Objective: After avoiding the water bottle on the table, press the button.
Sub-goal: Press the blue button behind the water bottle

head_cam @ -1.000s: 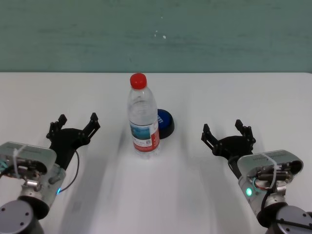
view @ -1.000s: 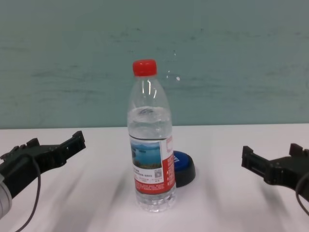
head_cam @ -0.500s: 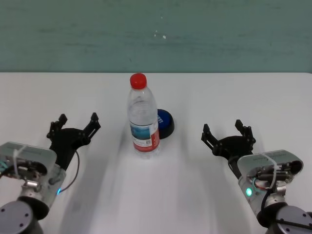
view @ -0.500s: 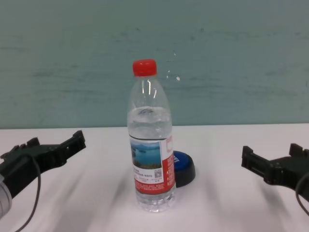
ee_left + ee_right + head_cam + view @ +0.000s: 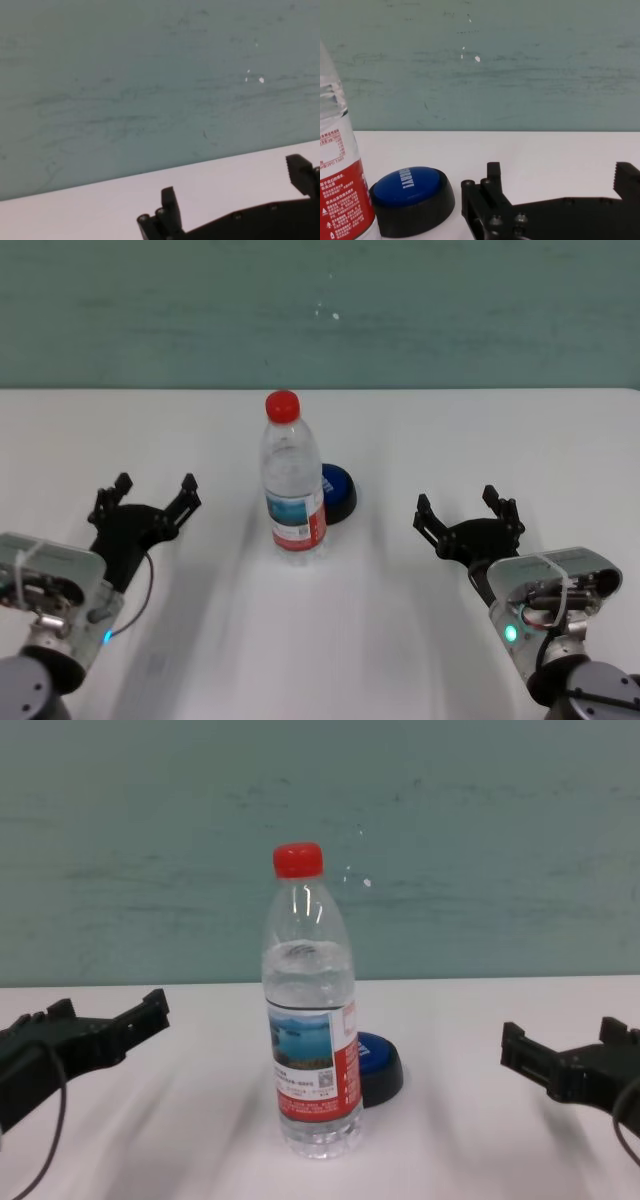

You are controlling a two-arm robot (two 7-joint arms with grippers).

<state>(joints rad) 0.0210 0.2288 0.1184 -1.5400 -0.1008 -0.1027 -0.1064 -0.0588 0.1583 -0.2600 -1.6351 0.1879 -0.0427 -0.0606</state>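
**The bottle stood right in front of the button**

The water bottle (image 5: 294,478) stood upright in the middle of the table (image 5: 500,430). The button (image 5: 337,493) sat just behind it and a little toward the robot's right, so close that the two looked like they touched — the bottle hid part of it.

The left gripper (image 5: 143,503) hung low over the table on the left of the bottle, with its fingers spread wide and nothing in them. The right gripper (image 5: 468,515) hung the same way on the right, also spread wide and empty. Both were well apart from the bottle.

What could have gone wrong? The bottle was tall and thin, so a small bump from an arm would likely have tipped it over. The left arm would have had to reach past the bottle to get to the button, and that looked like the risky way. The right side looked more open. Wide fingers could also have caught the bottle on the way in.

The head view showed only a slice of the button behind the bottle. The right wrist view showed nearly the whole blue top (image 5: 409,185) and the bottle's label (image 5: 342,200) beside it. The left wrist view showed just its own fingers (image 5: 169,209), the table and the wall (image 5: 150,75) — no bottle and no button.
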